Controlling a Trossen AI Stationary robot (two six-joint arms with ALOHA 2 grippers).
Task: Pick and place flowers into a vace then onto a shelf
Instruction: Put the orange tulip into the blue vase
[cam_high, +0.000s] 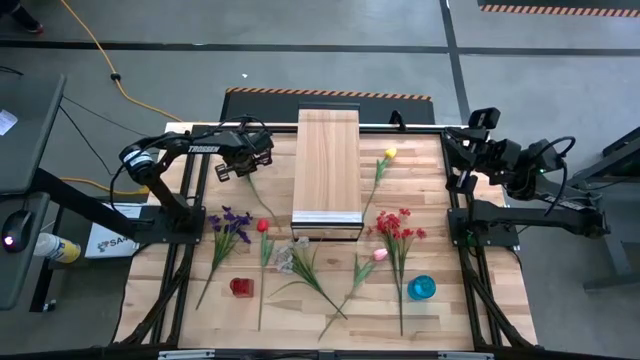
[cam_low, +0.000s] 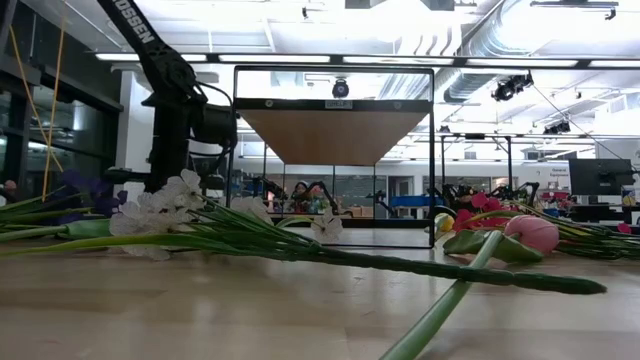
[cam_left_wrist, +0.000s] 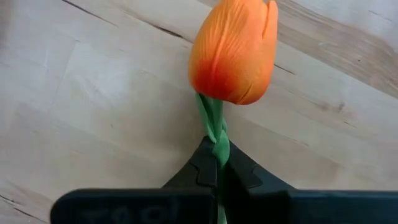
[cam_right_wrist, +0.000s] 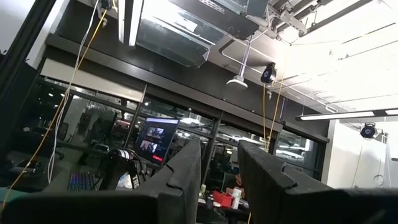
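Pale wood planks make up the tabletop (cam_high: 440, 200), with the shelf (cam_high: 327, 165) standing raised along its middle, a light metallic strip at its near end. At the far left of the table the left gripper (cam_left_wrist: 219, 169) has its 2 fingers pinched together on the green stem of an orange tulip (cam_left_wrist: 235, 51), just below the bloom, which lies over the boards. Other flowers lie flat around the shelf: a yellow tulip (cam_high: 389, 154) to its right, a red spray (cam_high: 399, 226) nearer the front, a purple spray (cam_high: 232, 222) and a red tulip (cam_high: 262, 226) to its left, a pink tulip (cam_high: 380, 254) in front. A red vase (cam_high: 241, 287) and a blue vase (cam_high: 421, 288) sit near the front edge. The right gripper (cam_right_wrist: 219, 180) is raised at the far right, aimed at the room, fingers narrowly apart and holding nothing.
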